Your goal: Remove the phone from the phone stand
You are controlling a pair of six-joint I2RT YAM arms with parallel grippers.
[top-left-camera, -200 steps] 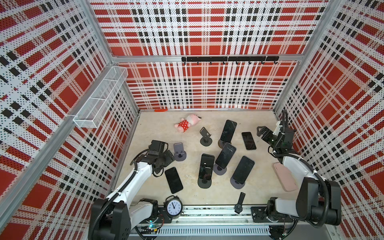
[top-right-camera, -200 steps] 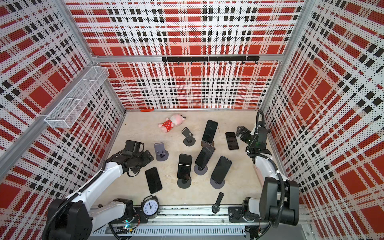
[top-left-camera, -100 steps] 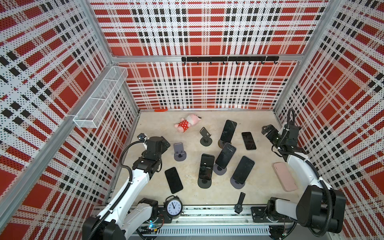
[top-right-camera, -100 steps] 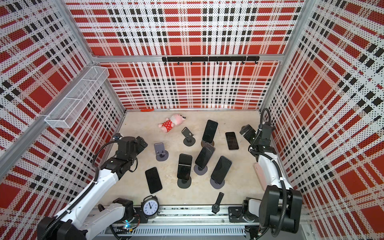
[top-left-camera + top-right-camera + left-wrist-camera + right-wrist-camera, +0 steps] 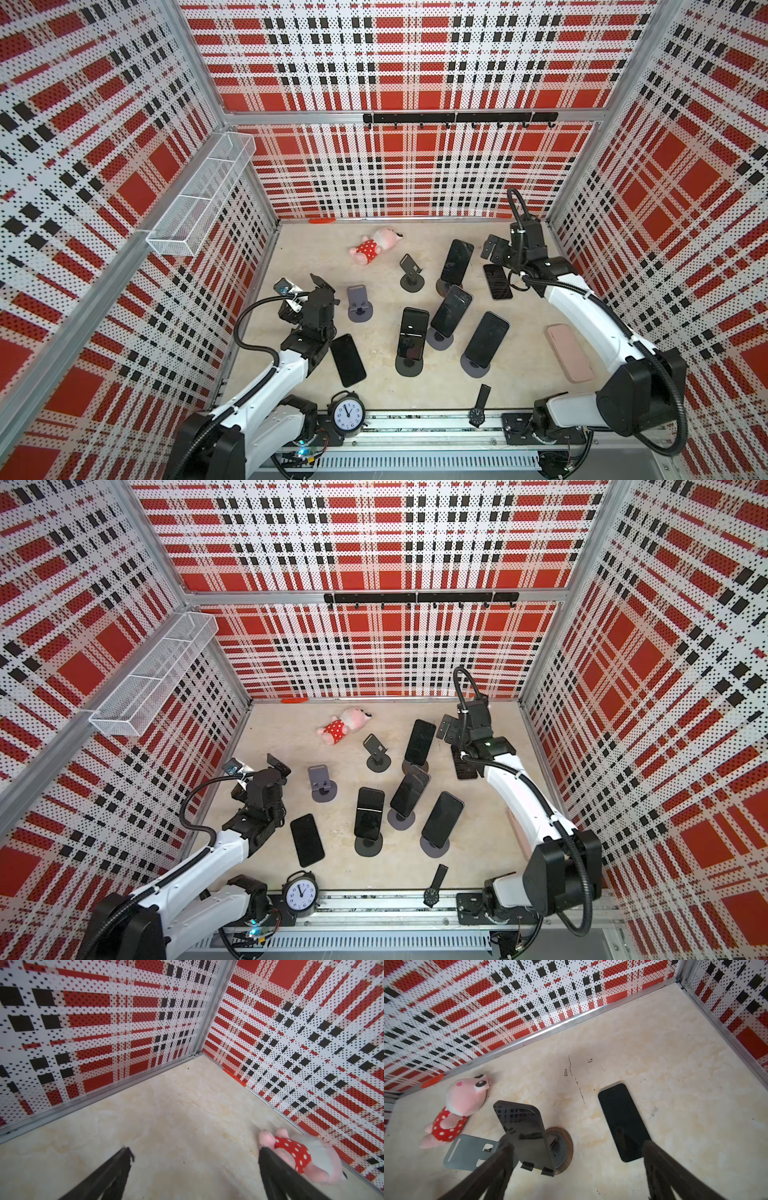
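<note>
A clock (image 5: 348, 417) and a watch (image 5: 480, 405) sit at the front rail. Behind them a black phone (image 5: 348, 359) lies flat beside the left arm. The left gripper (image 5: 194, 1149) hangs wide and empty over bare tabletop (image 5: 176, 1126), near an empty stand (image 5: 359, 301). Three propped phones (image 5: 411, 334) (image 5: 451, 309) (image 5: 486, 338) lean mid-tabletop. Farther back, the right gripper (image 5: 576, 1142), wide and empty, hovers near the phone (image 5: 525, 1132), which is propped on its phone stand (image 5: 563, 1151), and a flat phone (image 5: 623, 1122). A plush (image 5: 372, 249) lies beyond.
</note>
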